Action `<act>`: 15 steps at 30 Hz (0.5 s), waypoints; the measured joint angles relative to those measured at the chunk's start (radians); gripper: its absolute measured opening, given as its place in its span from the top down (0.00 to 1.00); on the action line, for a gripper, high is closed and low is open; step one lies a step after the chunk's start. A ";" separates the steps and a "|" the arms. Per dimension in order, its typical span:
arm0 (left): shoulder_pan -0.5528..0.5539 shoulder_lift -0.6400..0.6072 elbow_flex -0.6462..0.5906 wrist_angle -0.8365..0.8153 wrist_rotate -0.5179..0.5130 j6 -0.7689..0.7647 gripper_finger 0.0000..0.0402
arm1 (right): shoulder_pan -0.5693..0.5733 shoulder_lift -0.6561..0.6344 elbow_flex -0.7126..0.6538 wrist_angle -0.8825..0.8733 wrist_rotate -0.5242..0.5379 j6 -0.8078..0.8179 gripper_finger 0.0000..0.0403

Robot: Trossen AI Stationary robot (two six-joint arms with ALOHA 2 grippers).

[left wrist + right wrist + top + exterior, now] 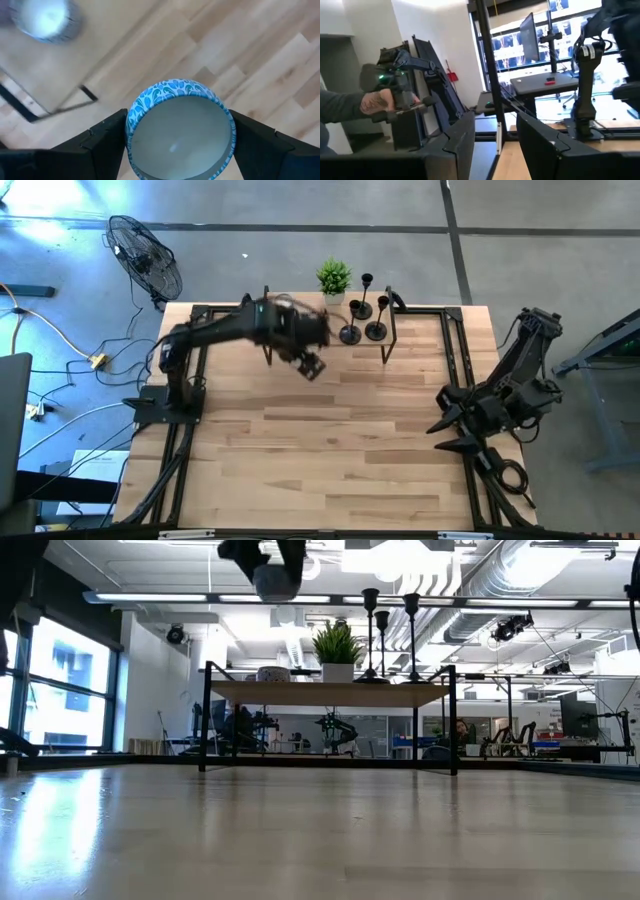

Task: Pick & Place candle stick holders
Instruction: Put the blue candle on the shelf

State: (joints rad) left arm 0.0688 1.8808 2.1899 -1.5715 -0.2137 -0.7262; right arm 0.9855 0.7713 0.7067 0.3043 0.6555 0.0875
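Notably left hand (177, 145) clamps blue-patterned round tin (179, 131); no readable writing.

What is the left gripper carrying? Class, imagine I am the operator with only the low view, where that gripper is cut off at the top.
Observer: The left wrist view shows the left gripper shut on a round container with a blue patterned rim.
Operator: Where is it over the table?
Observer: From above, it is at the far side, left of the three candle stick holders and near the potted plant.
Operator: And the other arm?
Observer: The right gripper waits at the table's right edge, open.
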 joint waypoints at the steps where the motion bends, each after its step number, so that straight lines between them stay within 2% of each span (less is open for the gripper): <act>1: 0.029 -0.001 0.000 0.000 0.008 0.020 0.28 | 0.000 -0.002 0.000 -0.002 0.001 -0.009 0.65; 10: 0.265 0.000 0.000 0.000 0.048 0.180 0.28 | 0.000 -0.055 0.000 -0.002 0.038 -0.025 0.65; 15: 0.365 -0.001 -0.006 0.002 0.104 0.207 0.28 | 0.000 -0.088 0.000 -0.024 0.083 -0.042 0.65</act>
State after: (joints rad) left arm 0.4336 1.8803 2.1841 -1.5691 -0.1098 -0.5194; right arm 0.9855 0.6837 0.7067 0.2805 0.7388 0.0452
